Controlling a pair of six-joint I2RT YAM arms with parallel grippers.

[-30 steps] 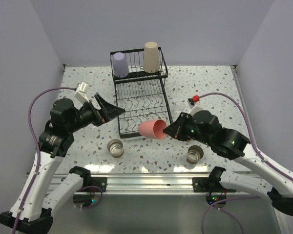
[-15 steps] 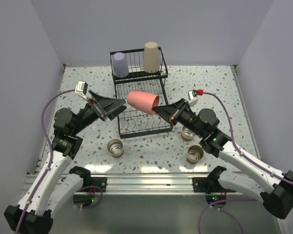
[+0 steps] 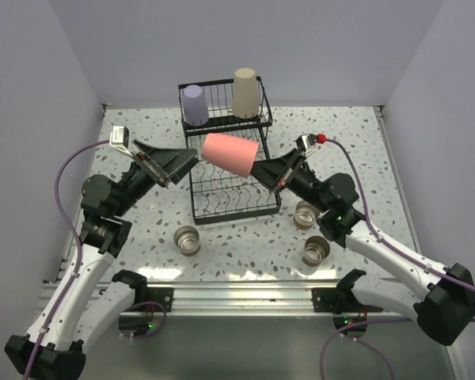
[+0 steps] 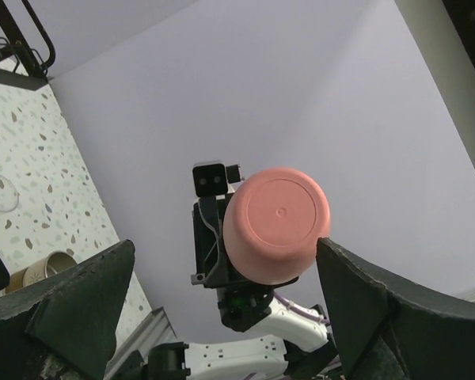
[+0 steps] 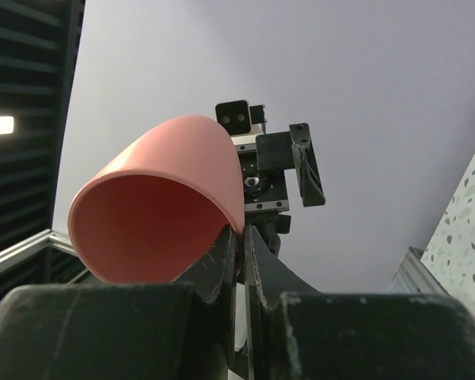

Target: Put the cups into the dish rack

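Note:
My right gripper (image 3: 263, 171) is shut on the rim of the red-pink cup (image 3: 230, 153) and holds it on its side in the air above the black wire dish rack (image 3: 261, 199). The cup's open mouth shows in the right wrist view (image 5: 154, 218), its base in the left wrist view (image 4: 275, 223). My left gripper (image 3: 187, 161) is open and empty, just left of the cup's base. The lavender cup (image 3: 194, 104) and the tall beige cup (image 3: 245, 93) stand upside down in the upper basket. Three short tan-and-metallic cups (image 3: 188, 239) (image 3: 306, 214) (image 3: 316, 250) stand on the table.
The clear glass cup (image 3: 292, 169) lies on the table right of the rack, partly hidden by my right arm. The speckled table ends at a metal rail (image 3: 237, 297) at the near side. Grey walls close in the back and both sides.
My right gripper has lifted the red-pink cup from beside the rack's front edge up and back over the rack. My left gripper has risen and moved toward the cup.

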